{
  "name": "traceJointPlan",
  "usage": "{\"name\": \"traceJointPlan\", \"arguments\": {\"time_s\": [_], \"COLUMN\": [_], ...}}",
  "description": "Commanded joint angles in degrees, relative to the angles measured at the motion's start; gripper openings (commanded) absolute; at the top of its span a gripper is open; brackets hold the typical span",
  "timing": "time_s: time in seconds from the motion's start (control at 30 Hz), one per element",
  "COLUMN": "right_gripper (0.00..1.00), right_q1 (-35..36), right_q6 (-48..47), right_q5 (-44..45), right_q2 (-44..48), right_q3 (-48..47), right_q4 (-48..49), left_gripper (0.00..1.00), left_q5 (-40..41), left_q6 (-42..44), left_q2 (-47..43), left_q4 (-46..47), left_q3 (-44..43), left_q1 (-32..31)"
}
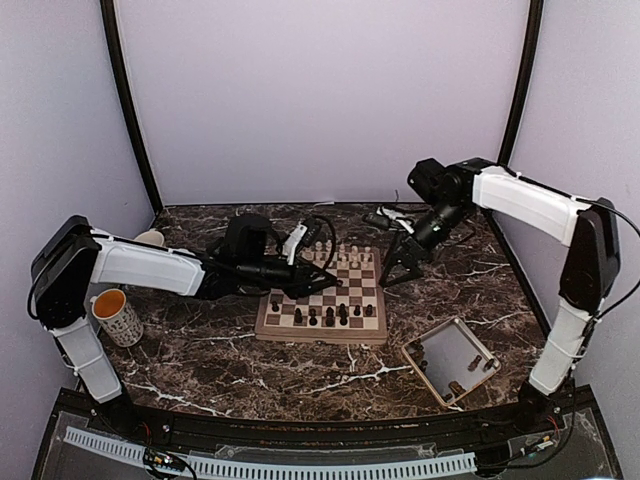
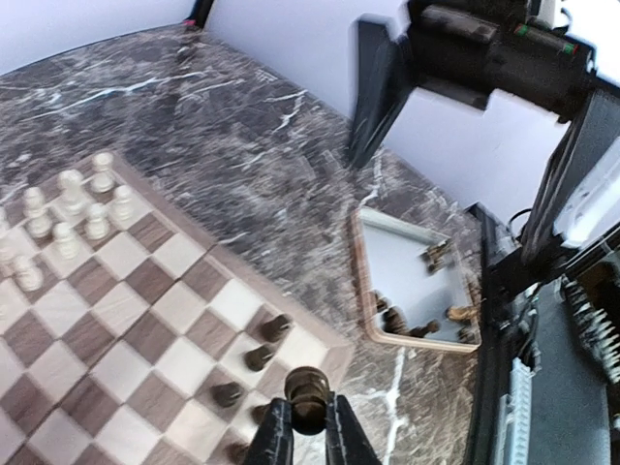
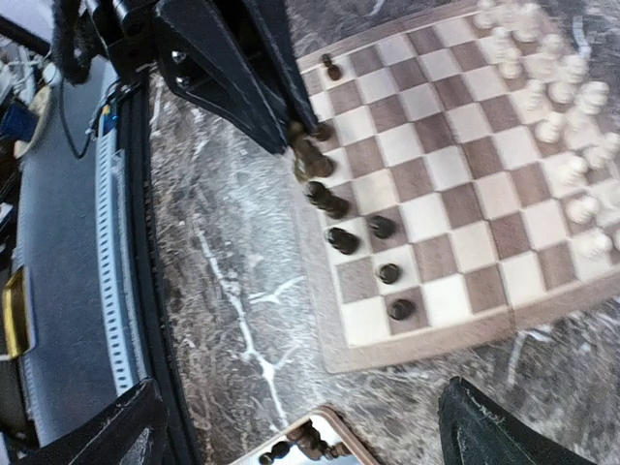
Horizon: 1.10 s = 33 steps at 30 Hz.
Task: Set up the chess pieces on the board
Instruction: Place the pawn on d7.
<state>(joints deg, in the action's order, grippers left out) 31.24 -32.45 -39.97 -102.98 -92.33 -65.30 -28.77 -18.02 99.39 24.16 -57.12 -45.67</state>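
I had the left tool pinched shut on one dark brown chess piece, holding it in the air above the board, clear of the other dark chess pieces standing there. The right tool hung above the surface just beyond the board's right edge, its fingers spread wide with nothing between them. More of the dark pieces lay in the beige tray near the board's right corner, and the pale chessmen stood along the far rows.
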Motion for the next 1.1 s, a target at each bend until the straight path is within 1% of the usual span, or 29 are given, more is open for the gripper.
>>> {"name": "traceJointPlan", "arguments": {"time_s": [0.0, 0.1, 0.13, 0.17, 0.23, 0.33, 0.43, 0.57, 0.77, 0.83, 0.9, 0.97, 1.03, 1.07], "right_gripper": [0.98, 0.98, 0.98, 0.98, 0.98, 0.98, 0.98, 0.98, 0.97, 0.97, 0.97, 0.97, 0.99, 0.97], "right_q1": [-4.42, -6.37, -6.67, -6.69, -6.92, -7.51, -8.55, -9.09, -11.00, -12.82, -15.85, -18.95, -20.29, -20.44], "right_q6": [3.57, 7.98, 9.65, 9.59, 7.25, 6.56, 5.48, 5.53, 6.59, 9.00, 13.66, 15.07, 13.82, 13.21], "right_q5": [7.73, 18.92, 22.04, 24.62, 24.55, 21.83, 21.82, 21.85, 27.06, 30.28, 32.58, 29.53, 25.27, 23.80], "right_q2": [10.55, 17.42, 18.46, 18.61, 16.34, 11.38, 11.15, 16.34, 23.91, 26.68, 29.10, 29.93, 29.16, 28.62], "right_q3": [9.37, 19.31, 23.93, 27.51, 31.37, 32.39, 32.98, 32.47, 29.61, 28.72, 29.73, 30.71, 30.47, 30.14], "right_q4": [8.81, 18.93, 23.09, 25.02, 24.79, 23.56, 24.95, 25.99, 25.95, 28.08, 31.73, 32.82, 30.69, 29.45], "left_gripper": [0.13, 0.13, 0.13, 0.13, 0.13, 0.13, 0.13, 0.13, 0.14, 0.14, 0.14, 0.14, 0.14, 0.14], "left_q5": [5.60, 8.71, 9.72, 10.81, 12.47, 12.65, 9.52, 5.48, 6.30, 7.32, 7.90, 8.30, 9.10, 9.77], "left_q6": [13.33, 20.24, 23.26, 25.33, 29.18, 32.73, 32.55, 32.88, 34.73, 35.54, 35.93, 36.13, 36.52, 36.82], "left_q2": [-4.98, -4.76, -4.51, -3.98, -2.44, 1.54, 4.64, 8.90, 13.84, 15.08, 16.15, 16.73, 16.96, 17.05], "left_q4": [-16.84, -26.11, -29.86, -32.40, -37.26, -44.30, -46.56, -49.90, -53.73, -54.87, -55.79, -56.21, -56.71, -56.99], "left_q3": [-5.36, -8.99, -10.75, -12.16, -15.33, -21.19, -24.41, -28.73, -34.29, -35.57, -36.53, -36.82, -36.83, -36.83], "left_q1": [0.67, 0.67, 0.67, 0.67, 0.74, 0.99, 1.53, 1.38, 0.45, -0.04, -0.41, -0.62, -0.85, -0.97]}}
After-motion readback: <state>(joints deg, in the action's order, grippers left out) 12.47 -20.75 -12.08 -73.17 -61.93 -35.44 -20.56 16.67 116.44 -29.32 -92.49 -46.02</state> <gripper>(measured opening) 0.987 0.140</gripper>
